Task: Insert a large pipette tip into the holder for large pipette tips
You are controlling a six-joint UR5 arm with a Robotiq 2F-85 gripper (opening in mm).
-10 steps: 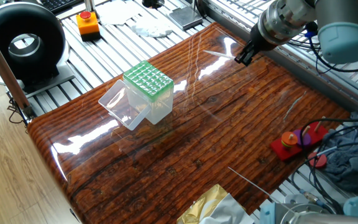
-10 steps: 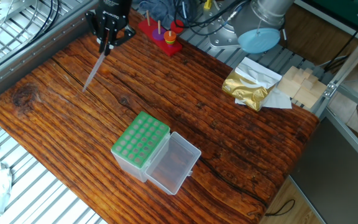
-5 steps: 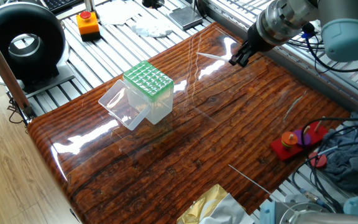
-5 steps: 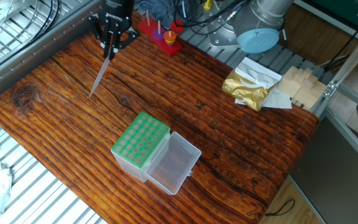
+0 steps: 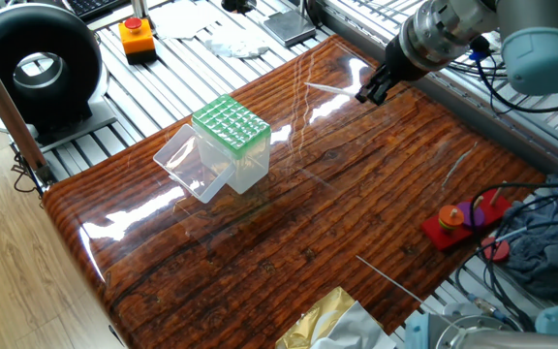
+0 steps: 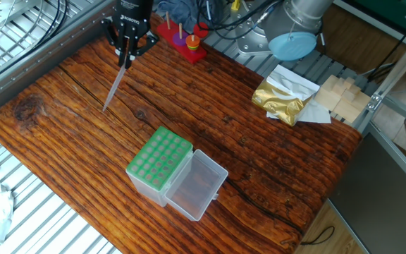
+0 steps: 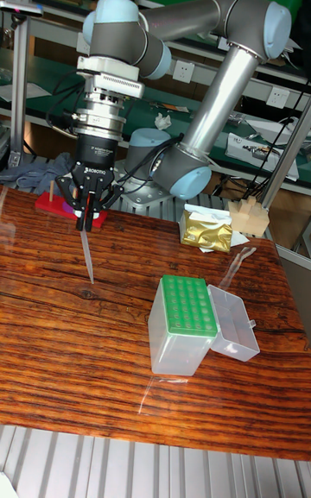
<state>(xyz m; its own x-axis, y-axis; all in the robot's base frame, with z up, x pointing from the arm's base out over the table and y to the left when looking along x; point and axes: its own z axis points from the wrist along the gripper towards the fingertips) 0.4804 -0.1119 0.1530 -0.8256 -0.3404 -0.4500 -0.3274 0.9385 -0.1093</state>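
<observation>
The large pipette tip [image 7: 87,255], slim and translucent, hangs point down from my gripper [image 7: 86,220], which is shut on its upper end above the wooden table. In the other fixed view the large pipette tip [image 6: 114,86] slants down from the gripper [image 6: 124,58] near the table's far left part. The holder for large pipette tips [image 6: 159,161] stands in the middle of the table, well apart from the tip, green grid top uncovered and clear lid [image 6: 196,185] swung open beside it. One fixed view shows the gripper [image 5: 371,89], the tip [image 5: 332,89] and the holder [image 5: 231,124].
A red peg toy [image 6: 182,39] sits close behind the gripper at the table's edge. A gold foil bag [image 6: 280,99] lies at the far right edge. An orange button box [image 5: 137,37] stands off the table.
Over the last second the gripper carried the tip a short way across the table toward the holder's side and set it more upright. The holder has not moved.
</observation>
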